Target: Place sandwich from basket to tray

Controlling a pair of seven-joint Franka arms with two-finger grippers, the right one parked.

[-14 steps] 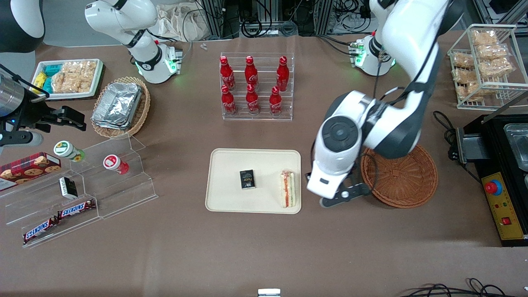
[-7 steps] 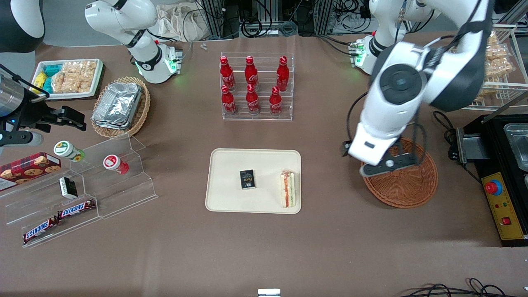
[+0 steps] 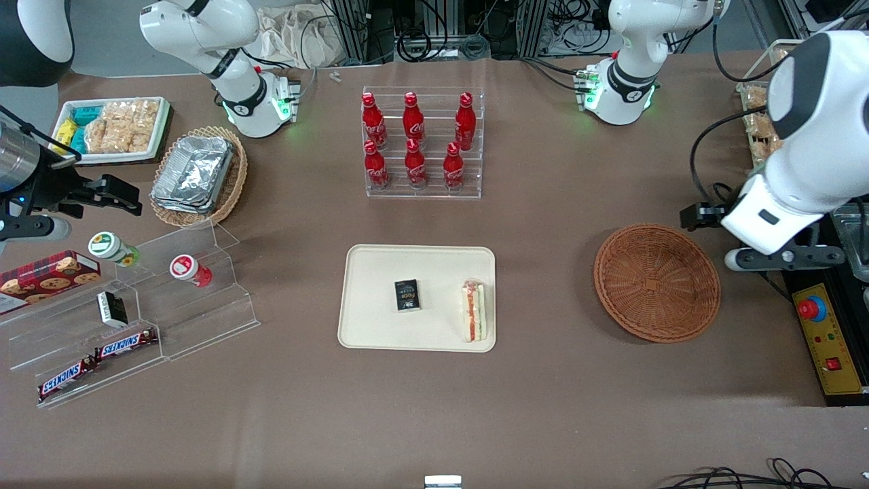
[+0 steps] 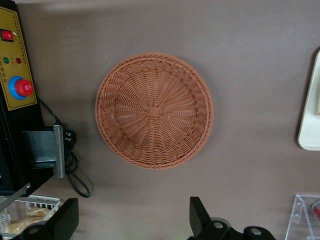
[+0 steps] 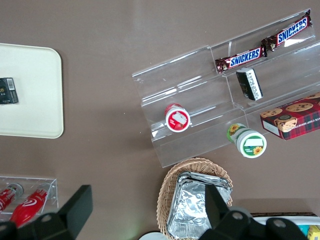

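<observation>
The sandwich [image 3: 474,310] lies on the tray [image 3: 380,333], at the edge nearest the basket. The reddish-brown basket [image 3: 657,282] holds nothing. My left gripper [image 3: 783,258] is open and empty, raised above the table beside the basket, toward the working arm's end, over the edge of a black machine. In the left wrist view the open gripper [image 4: 132,222] hangs beside the empty basket [image 4: 154,110], its fingers [image 4: 199,220] wide apart, and a strip of the tray [image 4: 310,135] shows. The tray also shows in the right wrist view [image 5: 30,100].
A small black box [image 3: 407,295] lies on the tray. A black machine with a red button [image 3: 811,309] and a wire rack of snacks [image 3: 767,122] stand at the working arm's end. A cola bottle rack [image 3: 421,142] stands farther from the camera than the tray.
The left arm swung from beside the tray, over the basket, to the working arm's end of the table. The sandwich stayed on the tray.
</observation>
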